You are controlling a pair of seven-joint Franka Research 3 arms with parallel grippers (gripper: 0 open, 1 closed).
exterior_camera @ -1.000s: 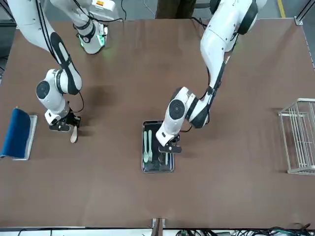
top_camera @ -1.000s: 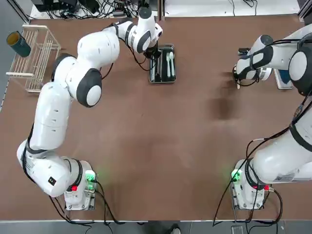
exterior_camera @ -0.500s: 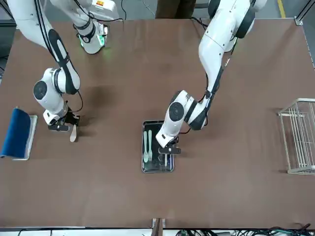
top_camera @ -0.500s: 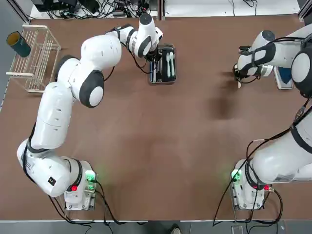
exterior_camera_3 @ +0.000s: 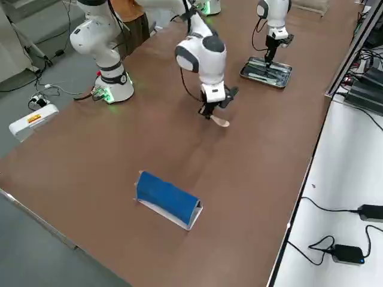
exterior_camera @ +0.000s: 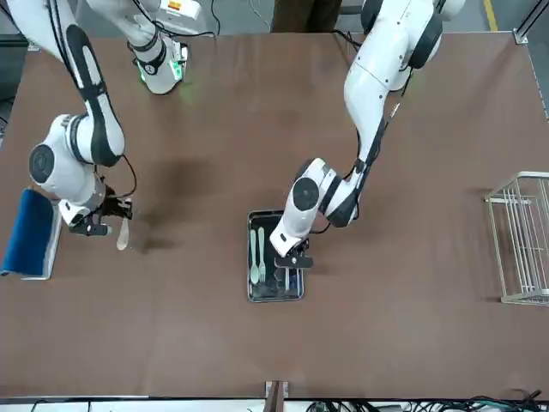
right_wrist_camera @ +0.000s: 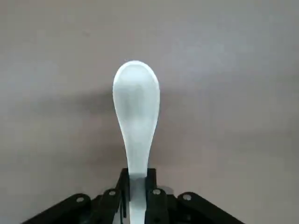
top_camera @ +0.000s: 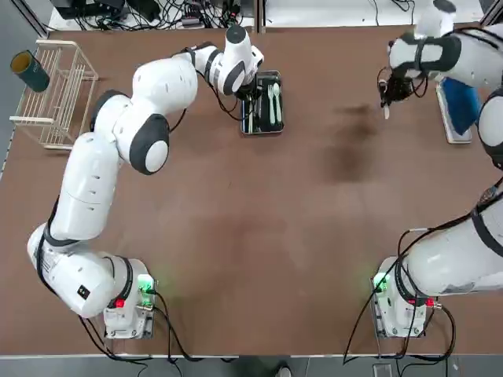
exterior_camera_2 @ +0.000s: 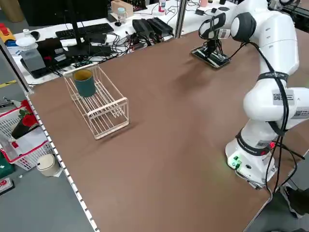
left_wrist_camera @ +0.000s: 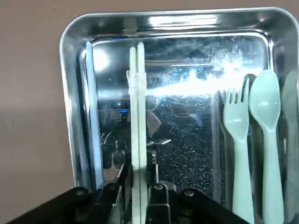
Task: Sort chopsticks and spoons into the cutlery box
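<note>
Right end effector point(right_wrist_camera: 137, 198) is clamped on a white spoon point(right_wrist_camera: 136, 112), held above bare desk point(top_camera: 259, 236) at far right. Left end effector point(left_wrist_camera: 139, 193), fingers narrowly parted, flanks pale chopsticks point(left_wrist_camera: 137, 116) lying inside the cutlery box point(top_camera: 262, 129), beside spoons point(top_camera: 276, 100).

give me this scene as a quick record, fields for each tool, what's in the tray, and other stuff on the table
left tool: low over the cutlery box, pale chopsticks between its fingers
right tool: shut on a white spoon, lifted above the table, far from the box
tray contents: chopsticks, fork, pale spoon
also on table: wire rack, blue-topped holder
</note>
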